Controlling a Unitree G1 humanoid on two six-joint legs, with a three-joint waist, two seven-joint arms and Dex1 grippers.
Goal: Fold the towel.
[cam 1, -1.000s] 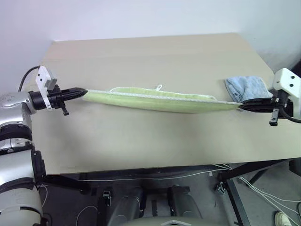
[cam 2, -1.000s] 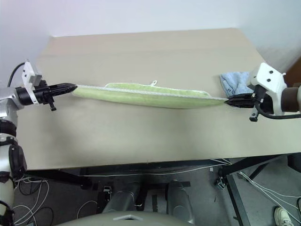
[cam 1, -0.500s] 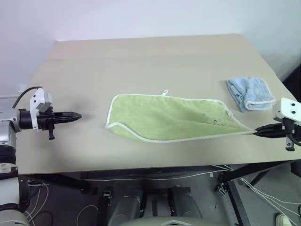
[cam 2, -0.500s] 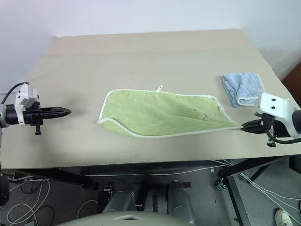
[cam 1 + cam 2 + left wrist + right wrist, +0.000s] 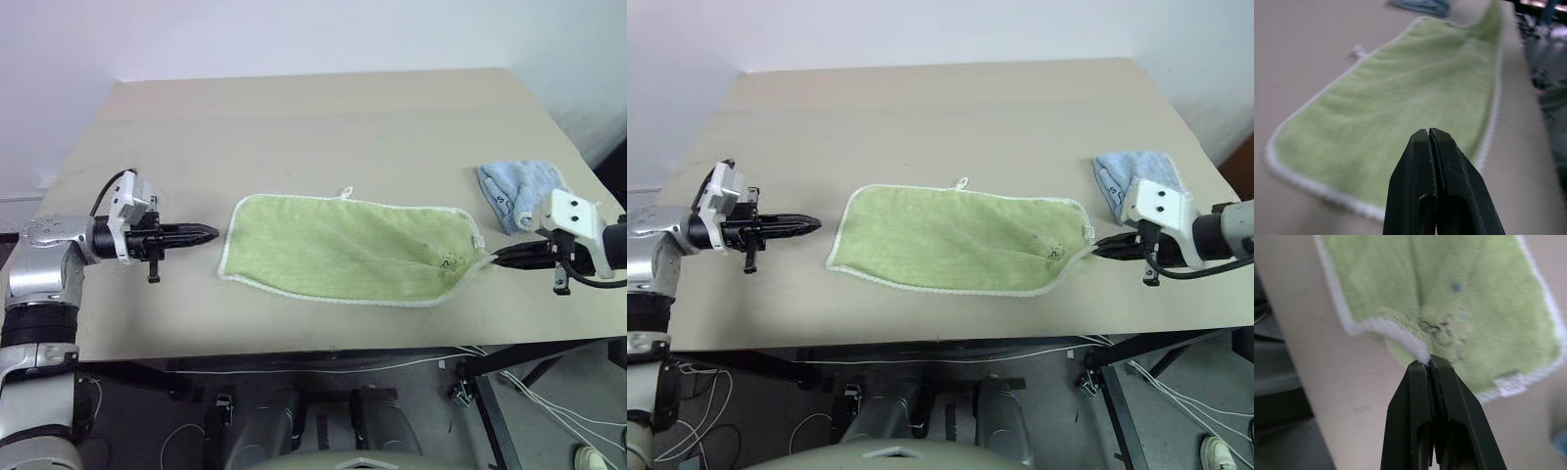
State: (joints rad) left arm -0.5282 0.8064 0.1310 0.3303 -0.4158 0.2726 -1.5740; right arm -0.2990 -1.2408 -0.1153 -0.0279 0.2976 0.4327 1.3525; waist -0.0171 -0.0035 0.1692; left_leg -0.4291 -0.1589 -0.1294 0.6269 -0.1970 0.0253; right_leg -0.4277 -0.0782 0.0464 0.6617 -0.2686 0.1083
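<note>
The light yellow-green towel [image 5: 343, 245] lies spread flat on the table [image 5: 294, 127], with its white loop [image 5: 346, 193] at the far edge and a small dark mark [image 5: 446, 259] near its right end. My left gripper [image 5: 211, 233] is shut and empty, pointing at the towel's left edge from a short gap away. In the left wrist view the towel [image 5: 1415, 93] stretches away beyond the closed tips [image 5: 1429, 134]. My right gripper [image 5: 498, 257] is shut on the towel's near right corner. The right wrist view shows the white edging [image 5: 1418, 350] pinched at the tips [image 5: 1428, 363].
A smaller light blue cloth [image 5: 519, 191] lies folded at the table's right edge, just behind my right gripper. The table's front edge runs close below both grippers, and cables and a frame show on the floor beneath.
The towel was stretched in the air between both grippers. My left gripper let go and the towel dropped flat. The left gripper drew away, then came back toward its left edge. The right moved down, holding its corner.
</note>
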